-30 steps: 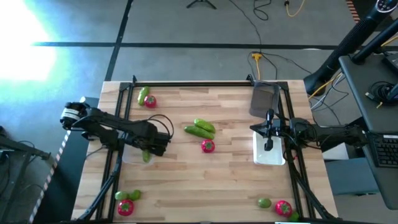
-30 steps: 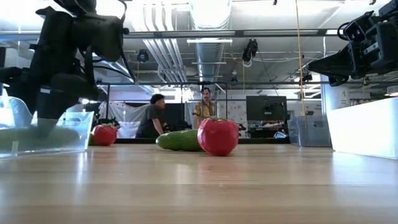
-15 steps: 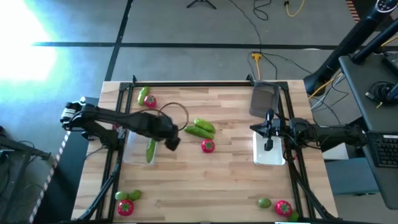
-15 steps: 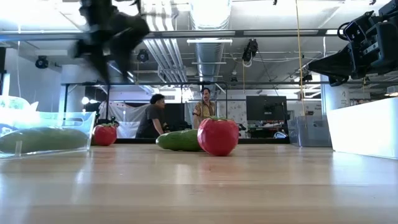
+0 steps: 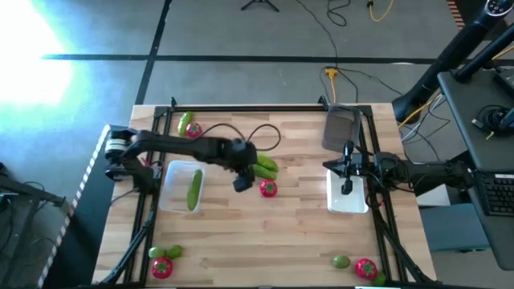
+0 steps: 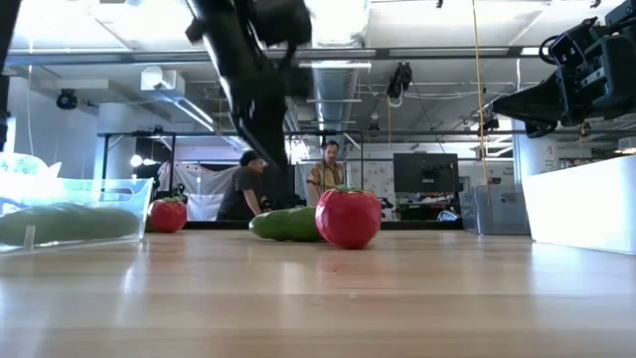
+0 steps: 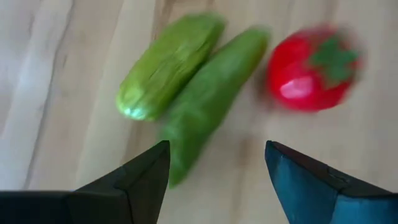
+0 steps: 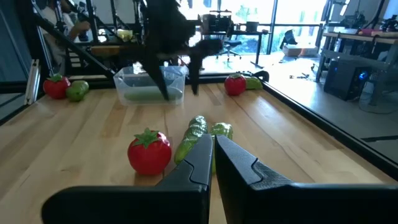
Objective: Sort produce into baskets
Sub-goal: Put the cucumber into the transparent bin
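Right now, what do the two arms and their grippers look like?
Both arms are dark, slim and jointed. The left arm has a pale collar near its base and a black cable looping off it. The left gripper has two flat, dark, wedge-shaped fingers; the right gripper has the same.

Green cucumbers [image 7: 193,93] — red tomato [image 7: 311,68], green top — pale striped wooden table [image 5: 265,233].
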Tool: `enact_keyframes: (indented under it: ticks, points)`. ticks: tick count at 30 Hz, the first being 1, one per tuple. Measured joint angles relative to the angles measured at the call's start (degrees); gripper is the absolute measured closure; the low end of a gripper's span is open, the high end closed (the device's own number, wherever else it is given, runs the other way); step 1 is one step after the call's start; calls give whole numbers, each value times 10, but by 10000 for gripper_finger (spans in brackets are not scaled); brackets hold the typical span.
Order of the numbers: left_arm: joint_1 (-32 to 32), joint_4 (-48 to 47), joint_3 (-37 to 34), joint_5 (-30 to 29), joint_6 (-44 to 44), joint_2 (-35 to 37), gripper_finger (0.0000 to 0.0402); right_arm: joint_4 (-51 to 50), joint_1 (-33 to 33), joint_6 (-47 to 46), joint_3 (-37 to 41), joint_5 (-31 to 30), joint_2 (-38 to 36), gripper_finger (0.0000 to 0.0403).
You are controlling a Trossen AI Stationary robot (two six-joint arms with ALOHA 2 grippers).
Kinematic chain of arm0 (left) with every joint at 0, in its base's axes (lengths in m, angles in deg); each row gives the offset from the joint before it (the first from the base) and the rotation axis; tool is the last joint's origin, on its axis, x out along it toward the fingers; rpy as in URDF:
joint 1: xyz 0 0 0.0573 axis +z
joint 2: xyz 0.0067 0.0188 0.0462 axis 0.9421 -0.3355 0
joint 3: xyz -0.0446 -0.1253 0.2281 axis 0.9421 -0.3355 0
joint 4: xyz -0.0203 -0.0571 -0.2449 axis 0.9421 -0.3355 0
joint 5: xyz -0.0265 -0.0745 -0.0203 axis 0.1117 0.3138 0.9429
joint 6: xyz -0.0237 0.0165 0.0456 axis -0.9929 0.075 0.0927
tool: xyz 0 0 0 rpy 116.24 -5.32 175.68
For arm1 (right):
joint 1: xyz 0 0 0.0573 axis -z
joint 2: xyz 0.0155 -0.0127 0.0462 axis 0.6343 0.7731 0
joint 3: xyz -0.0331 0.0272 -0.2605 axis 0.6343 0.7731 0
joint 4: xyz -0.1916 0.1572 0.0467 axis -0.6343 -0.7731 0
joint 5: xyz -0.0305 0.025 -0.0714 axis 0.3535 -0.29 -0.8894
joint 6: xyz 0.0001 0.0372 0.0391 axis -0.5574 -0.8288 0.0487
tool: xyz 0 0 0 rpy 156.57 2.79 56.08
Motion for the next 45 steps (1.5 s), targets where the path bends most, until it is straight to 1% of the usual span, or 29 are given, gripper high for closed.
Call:
enact_keyframes:
  ticks: [2, 5, 8, 13, 17, 21, 26, 27, 31, 32, 33, 35, 37, 39, 41, 43, 45]
  points:
    - [27, -2, 3, 18, 27, -25, 155, 0, 0, 0, 0, 0, 0, 390]
    - [64, -2, 12, 64, 53, -59, 155, 0, 0, 0, 0, 0, 0, 390]
    - [80, -2, 26, 106, 67, -88, 155, 0, 0, 0, 0, 0, 0, 390]
    - [72, -2, 51, 112, 109, -139, 155, 0, 0, 0, 0, 0, 0, 390]
    - [54, -15, 71, 107, 119, -173, 163, 0, 0, 0, 0, 0, 0, 390]
    - [38, -29, 92, 104, 94, -192, 194, 0, 0, 0, 0, 0, 0, 390]
    - [9, -48, 97, 103, 47, -190, 262, 1, 0, 0, 0, 0, 0, 390]
    - [3, -57, 96, 104, 33, -187, 268, 1, 0, 0, 0, 0, 0, 390]
    - [-24, -122, 96, 104, -29, -156, 269, 0, 0, 0, 0, 0, 0, 390]
    - [-31, -140, 97, 97, -43, -143, 269, 0, 0, 0, 0, 0, 0, 390]
    - [-39, -158, 98, 81, -59, -128, 269, 0, 0, 0, 0, 0, 0, 390]
    - [-55, -197, 98, 29, -96, -91, 268, 0, 0, 0, 0, 0, 0, 390]
    - [-70, -252, 92, -15, -152, -55, 261, 0, 0, 0, 0, 0, 0, 390]
    - [-85, -310, 85, -47, -239, -23, 258, 0, 0, 0, 0, 0, 0, 390]
    - [-102, -368, 76, -59, -342, 10, 259, 0, 0, 0, 0, 0, 0, 390]
    - [-126, -429, 66, -59, -455, 38, 261, 0, 0, 0, 0, 0, 0, 390]
    - [-151, -474, 51, -45, -566, 62, 262, 0, 0, 0, 0, 0, 0, 390]
